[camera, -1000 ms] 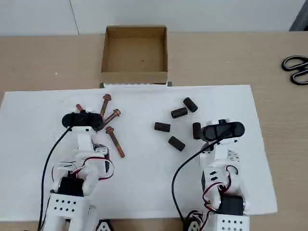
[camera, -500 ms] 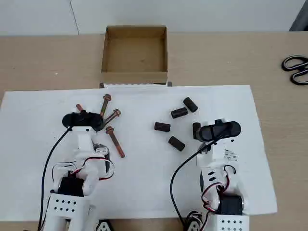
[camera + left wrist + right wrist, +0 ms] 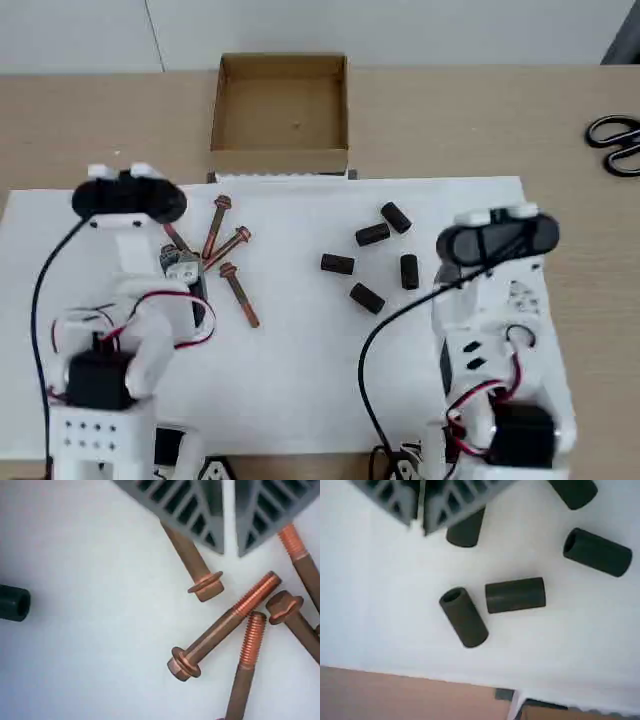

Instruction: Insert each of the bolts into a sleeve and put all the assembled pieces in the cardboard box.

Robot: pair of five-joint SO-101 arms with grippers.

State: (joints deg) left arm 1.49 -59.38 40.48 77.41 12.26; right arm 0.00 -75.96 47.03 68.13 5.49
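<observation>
Several copper bolts [image 3: 232, 243] lie fanned on the white paper [image 3: 290, 380], next to my left arm [image 3: 128, 200]. My left gripper [image 3: 229, 550] hangs above them, its jaws nearly together with nothing between; one bolt [image 3: 200, 572] lies on the paper beneath a finger. Several black sleeves [image 3: 372, 234] lie scattered right of centre, beside my right arm [image 3: 497, 238]. Above the sleeves my right gripper [image 3: 420, 522] is shut and holds nothing; one sleeve [image 3: 466, 531] sits partly behind it. The cardboard box [image 3: 281, 155] stands open at the back.
Scissors [image 3: 615, 140] lie on the bare table at the far right. The paper's front half between the two arms is free. A lone sleeve [image 3: 12, 602] shows off to the side of the bolts.
Both arms have lifted from low over the paper. The left one swung left and back, the right one right and back, uncovering the sleeve it stood over. Bolts and sleeves have not moved.
</observation>
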